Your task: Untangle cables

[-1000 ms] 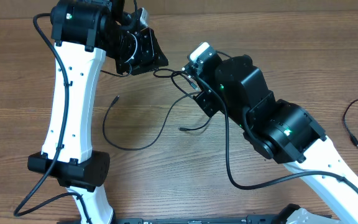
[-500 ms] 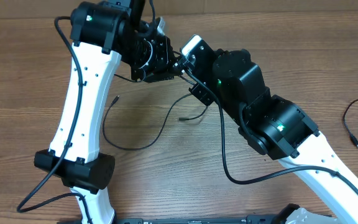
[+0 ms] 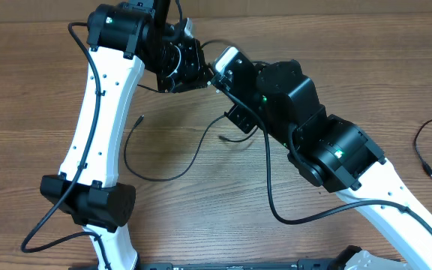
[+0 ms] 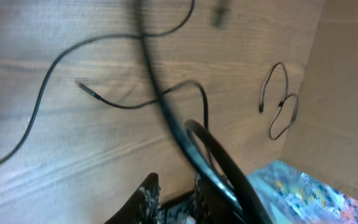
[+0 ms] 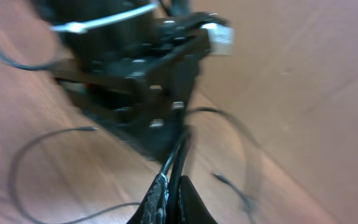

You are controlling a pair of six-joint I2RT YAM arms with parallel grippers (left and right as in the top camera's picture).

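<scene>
Thin black cables (image 3: 156,178) lie looped on the wooden table, with one plug end (image 3: 138,118) at the left and another (image 3: 222,139) under the right arm. In the right wrist view my right gripper (image 5: 173,177) is shut on a cable (image 5: 178,152) that rises toward the left arm's wrist just ahead. My left gripper (image 4: 176,177) shows a narrow bare gap between its fingertips. A blurred cable (image 4: 166,115) runs past the outer side of its right finger (image 4: 199,186). Both grippers meet at the table's back middle.
A separate thin cable (image 3: 424,142) lies at the far right of the table, also seen as a small loop (image 4: 278,99). A cardboard wall (image 4: 344,93) stands along that side. Thick black arm wires (image 3: 272,187) hang beside both arms.
The left arm has swung right until its gripper sits against the right gripper, and its jaws have narrowed. The right gripper has moved back a little, dragging the loose plug end up the table.
</scene>
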